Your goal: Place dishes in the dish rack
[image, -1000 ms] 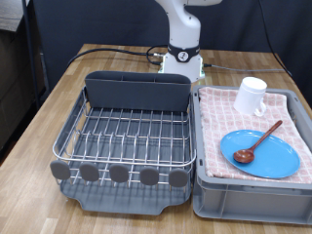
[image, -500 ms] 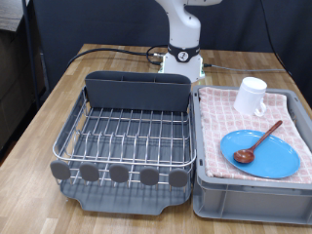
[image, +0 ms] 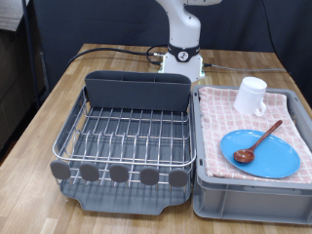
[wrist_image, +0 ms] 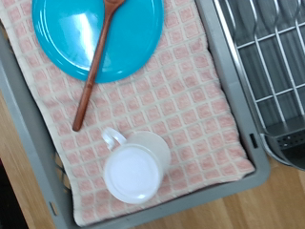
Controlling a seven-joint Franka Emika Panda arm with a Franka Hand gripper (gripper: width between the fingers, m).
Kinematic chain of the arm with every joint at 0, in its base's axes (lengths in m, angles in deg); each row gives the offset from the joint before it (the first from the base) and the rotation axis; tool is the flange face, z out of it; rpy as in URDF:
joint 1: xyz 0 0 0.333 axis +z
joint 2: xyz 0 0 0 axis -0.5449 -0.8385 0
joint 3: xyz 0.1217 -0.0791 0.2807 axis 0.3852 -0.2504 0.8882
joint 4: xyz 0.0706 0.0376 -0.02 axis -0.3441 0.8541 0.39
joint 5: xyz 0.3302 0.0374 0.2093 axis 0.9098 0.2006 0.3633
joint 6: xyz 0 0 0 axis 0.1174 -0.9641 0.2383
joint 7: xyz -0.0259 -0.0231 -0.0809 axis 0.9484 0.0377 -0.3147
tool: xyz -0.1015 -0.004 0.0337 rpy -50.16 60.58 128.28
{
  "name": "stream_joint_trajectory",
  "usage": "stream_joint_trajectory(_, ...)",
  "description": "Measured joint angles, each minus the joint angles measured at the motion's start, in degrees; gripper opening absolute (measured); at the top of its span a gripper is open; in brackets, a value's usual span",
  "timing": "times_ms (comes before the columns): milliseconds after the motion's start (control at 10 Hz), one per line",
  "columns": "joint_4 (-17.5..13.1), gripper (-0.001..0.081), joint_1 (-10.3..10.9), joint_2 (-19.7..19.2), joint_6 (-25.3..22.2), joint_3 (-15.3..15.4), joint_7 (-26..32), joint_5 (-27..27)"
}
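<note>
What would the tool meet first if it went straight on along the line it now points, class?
Probably the pink checked cloth in the grey bin, between the white mug and the blue plate. The tool itself is out of view, so the exact line is uncertain.

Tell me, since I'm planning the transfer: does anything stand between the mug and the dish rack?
Only the grey bin's wall separates the mug from the dish rack. The wire grid looks bare. The tool is not in view.
</note>
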Motion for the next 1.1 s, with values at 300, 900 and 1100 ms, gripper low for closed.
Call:
stream_joint_trajectory(300, -2.90, 0.0802, -0.12, -5.56, 3.52, 3.57, -8.47, -1.29)
stream_joint_trajectory(900, -3.37, 0.0802, -0.24, -17.21, 13.97, 5.80, -13.56, -5.87)
stream_joint_trajectory(1100, -1.82, 0.0802, -0.28, -21.01, 18.08, 6.72, -17.75, -11.57)
